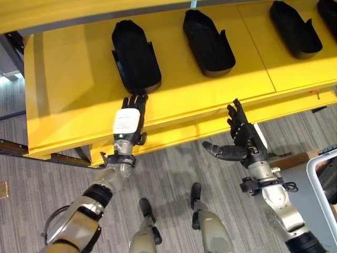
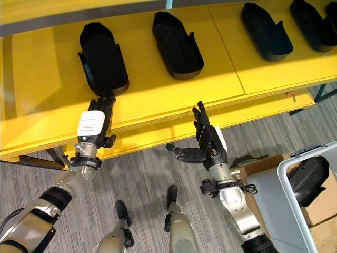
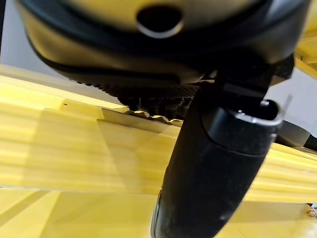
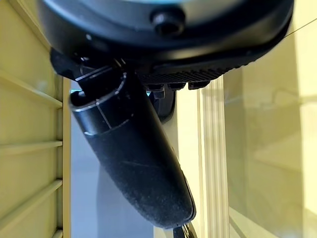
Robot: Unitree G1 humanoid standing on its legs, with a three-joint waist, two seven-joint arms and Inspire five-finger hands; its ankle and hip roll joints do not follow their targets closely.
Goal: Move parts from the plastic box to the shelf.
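Grey striped carpet floor (image 1: 168, 168) running under a yellow shelf (image 1: 68, 95) spanning the upper part of both eye views, with a lower yellow ledge (image 1: 210, 126) jutting out beneath its front edge. Lying in a row on the shelf, well apart from each other, 5 black parts, each a long moulded shell with a rounded end.

Sitting furthest left, the first black part (image 1: 136, 57), its near end just beside the front edge of the shelf. Reaching up from the lower left, the left hand (image 1: 128, 124), back turned toward the camera with a white cover on it, fingers (image 1: 135, 101) straight and slightly apart, tips resting just below that first part's near end; touching or merely close, impossible to tell. Holding nothing in that hand. In the left wrist view, thumb (image 3: 213, 168) standing out dark against the yellow shelf surface.

Lying next along, the second black part (image 1: 208, 43), then the third black part (image 1: 295, 30), the fourth black part, and the fifth black part (image 2: 314, 23) at the far right.

Rising from the lower right, the right hand (image 1: 243, 138), hovering in front of the lower ledge, fingers straight and slightly spread, thumb (image 1: 216, 151) sticking out sideways toward the left, gripping nothing.

Standing at the far right edge, a pale plastic box (image 2: 295, 211), holding another black part (image 2: 309, 179) inside, beside a brown cardboard piece (image 2: 263, 164) on the floor.
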